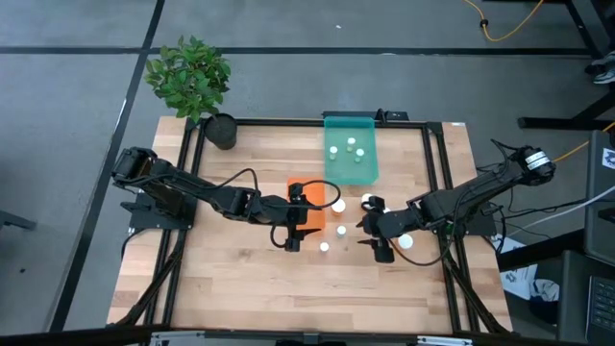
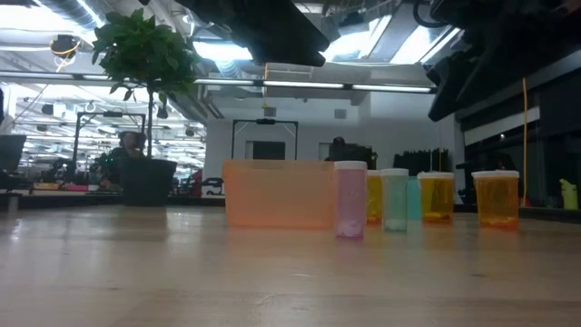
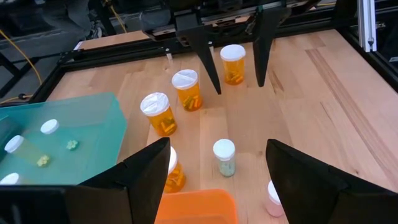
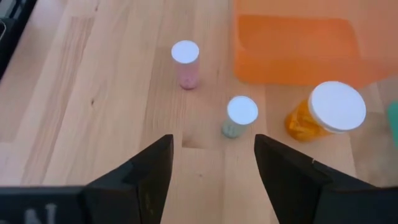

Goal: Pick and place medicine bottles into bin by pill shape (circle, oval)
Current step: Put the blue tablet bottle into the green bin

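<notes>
We note a grey floor around the wooden worktop, a potted plant at its corner, and bright ceiling lights overhead.

The orange bin is cut off by the frame's edge.

bottles in far bin | near bin left of loose bottles

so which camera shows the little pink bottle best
The right wrist view: the pink bottle stands whole and unblocked, with its white cap and pale body clear. The low view shows it side-on beside the orange bin. The high view shows only a white dot, and the left wrist view has it partly hidden behind a gripper finger.
</notes>
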`<state>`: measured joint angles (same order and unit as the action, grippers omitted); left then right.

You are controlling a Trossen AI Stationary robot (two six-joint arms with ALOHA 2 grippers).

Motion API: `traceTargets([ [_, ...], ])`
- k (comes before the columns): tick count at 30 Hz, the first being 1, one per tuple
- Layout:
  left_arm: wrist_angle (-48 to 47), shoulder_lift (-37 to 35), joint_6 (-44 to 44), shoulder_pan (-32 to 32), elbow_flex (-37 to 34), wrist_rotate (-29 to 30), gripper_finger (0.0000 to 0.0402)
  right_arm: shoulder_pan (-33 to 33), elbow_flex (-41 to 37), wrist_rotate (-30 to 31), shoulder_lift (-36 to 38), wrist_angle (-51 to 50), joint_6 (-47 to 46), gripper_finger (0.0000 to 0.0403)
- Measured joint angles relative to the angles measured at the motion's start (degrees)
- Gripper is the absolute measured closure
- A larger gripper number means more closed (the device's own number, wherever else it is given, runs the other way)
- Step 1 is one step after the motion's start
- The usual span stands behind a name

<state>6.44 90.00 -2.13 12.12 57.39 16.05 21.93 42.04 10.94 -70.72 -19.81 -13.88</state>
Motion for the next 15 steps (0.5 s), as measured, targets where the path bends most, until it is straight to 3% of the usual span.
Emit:
traceTargets([
  [15, 0.00, 0.00, -0.01, 0.00, 0.00, -0.01, 0.0145, 0.00, 0.02, 0.00, -0.04, 2.51, -0.60, 0.0176],
])
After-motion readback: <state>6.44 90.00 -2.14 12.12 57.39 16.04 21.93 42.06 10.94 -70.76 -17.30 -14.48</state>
